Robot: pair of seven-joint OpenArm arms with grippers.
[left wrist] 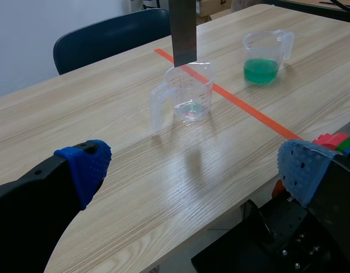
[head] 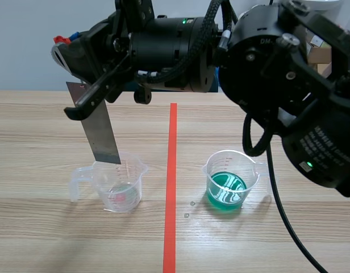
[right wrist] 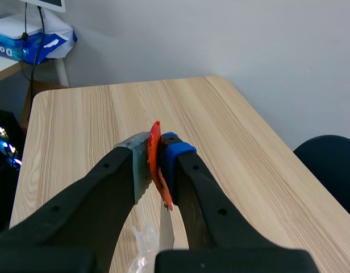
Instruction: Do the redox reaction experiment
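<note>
Two clear measuring cups stand on the wooden tabletop point(head: 44, 125), toward its near edge, one on each side of the orange-red tape line point(head: 172, 170) that runs from that edge to the far one. The empty-looking cup point(head: 119, 185), on the side of the tabletop's left edge with its handle turned that way, holds no more than a faint tinted trace at its bottom. The green cup point(head: 227, 182), on the right-edge side, is partly filled with green liquid point(head: 225, 193).

The right arm reaches across past the tape line. The right claw point(head: 84, 102) is clamped on a red-orange piece at the upper end of a flat metal strip point(head: 104, 136). The strip hangs slightly tilted above the empty-looking cup, its lower end at the cup's rim; whether it dips inside cannot be told. Seen from the right wrist, the two fingers press close together with the red-orange piece between them.

The left claw point(left wrist: 192, 170) hangs over the tabletop's near edge, spread wide with nothing between its blue pads point(left wrist: 84, 168), well apart from both cups.
</note>
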